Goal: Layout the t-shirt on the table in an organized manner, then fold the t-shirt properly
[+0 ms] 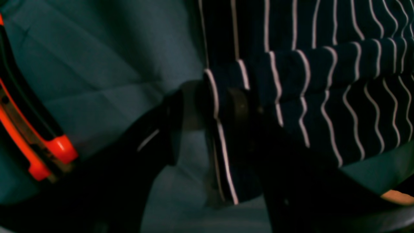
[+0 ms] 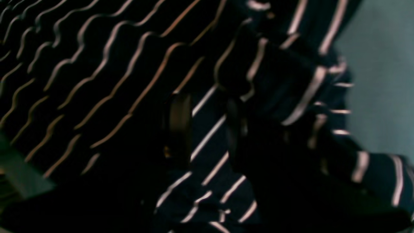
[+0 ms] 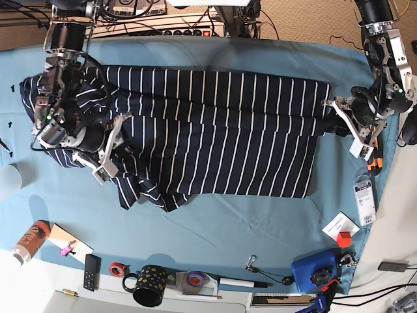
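The t-shirt [image 3: 208, 130] is stretched sideways across the table [image 3: 215, 235]. The left gripper [image 1: 212, 106] looks part open at its edge fold. The right gripper [image 2: 207, 129] has cloth between its jaws, but it's too dark to tell whether it's gripping or letting go. Keep both ends taut and level — smooth that bunched corner first.

A: Is any lettering legible in the three views?
B: None. The white tag [image 3: 365, 200] near the table [image 3: 215, 228] edge and the white card [image 3: 339, 225] beside it carry marks too small to read.
A: The can [image 3: 30, 241]?
B: Its print is also unreadable.
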